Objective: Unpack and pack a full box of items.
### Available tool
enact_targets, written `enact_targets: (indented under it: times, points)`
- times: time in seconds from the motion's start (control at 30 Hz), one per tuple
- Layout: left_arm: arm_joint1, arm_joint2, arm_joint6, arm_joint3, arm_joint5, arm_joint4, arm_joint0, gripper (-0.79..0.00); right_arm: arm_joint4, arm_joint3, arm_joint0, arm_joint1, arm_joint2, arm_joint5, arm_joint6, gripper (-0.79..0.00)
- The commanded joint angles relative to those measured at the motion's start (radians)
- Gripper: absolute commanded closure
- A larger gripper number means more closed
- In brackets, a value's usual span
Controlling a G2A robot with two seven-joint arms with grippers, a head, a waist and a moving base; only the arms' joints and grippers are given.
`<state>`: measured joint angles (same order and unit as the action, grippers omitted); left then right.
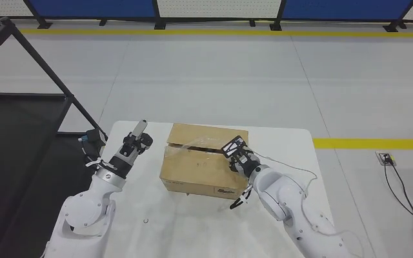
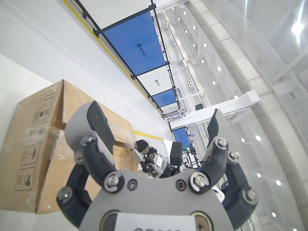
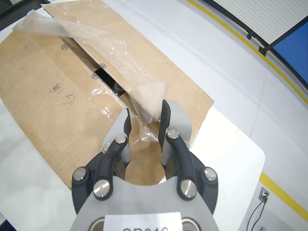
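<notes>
Here, the cardboard box (image 1: 193,169) is shown at the middle of the white table (image 1: 290,148), its two top flaps lying nearly shut with a dark slit between them. Little can be made out through that slit: one dark object is glimpsed in the right wrist view, its form unclear, and the rest of the contents are hidden. A strip of clear tape (image 3: 96,39), glossy and wrinkled, is seen peeled up from the flap seam and raised above the lid, one end adhering near the far left corner. The other, crumpled end is just ahead of the fingers of the right gripper (image 3: 146,114), which are still apart and closing at the right edge of the lid. The box's near right corner is covered by the right arm in the top view. The left gripper (image 2: 158,126) is held above the table just left of the box, apart from it, tilted upward, its ribbed black pads (image 2: 101,126) spread wide with nothing between them. The corrugated board is matt brown; printed handling symbols are carried on its left side and pen scribbles on the near flap.
</notes>
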<state>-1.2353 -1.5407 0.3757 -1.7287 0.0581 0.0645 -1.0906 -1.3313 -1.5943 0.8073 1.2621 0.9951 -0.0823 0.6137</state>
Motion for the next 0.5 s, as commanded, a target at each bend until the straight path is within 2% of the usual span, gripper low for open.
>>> enact_targets:
  times: [0.0, 0.3, 0.47]
  points:
    - [0.001, -0.002, -0.001, 0.000, 0.001, 0.006, -0.002, -0.785, -0.004, 0.000, -0.001, 0.002, 0.002, 0.006, -0.002, -0.194]
    - [0.003, -0.006, -0.003, -0.010, 0.006, 0.011, -0.011, -0.785, -0.001, -0.010, 0.008, 0.010, 0.019, 0.025, -0.035, 0.000]
    - [0.005, -0.006, -0.008, -0.014, 0.008, 0.009, -0.018, -0.785, 0.059, -0.022, 0.021, 0.013, 0.049, 0.010, -0.071, 0.000]
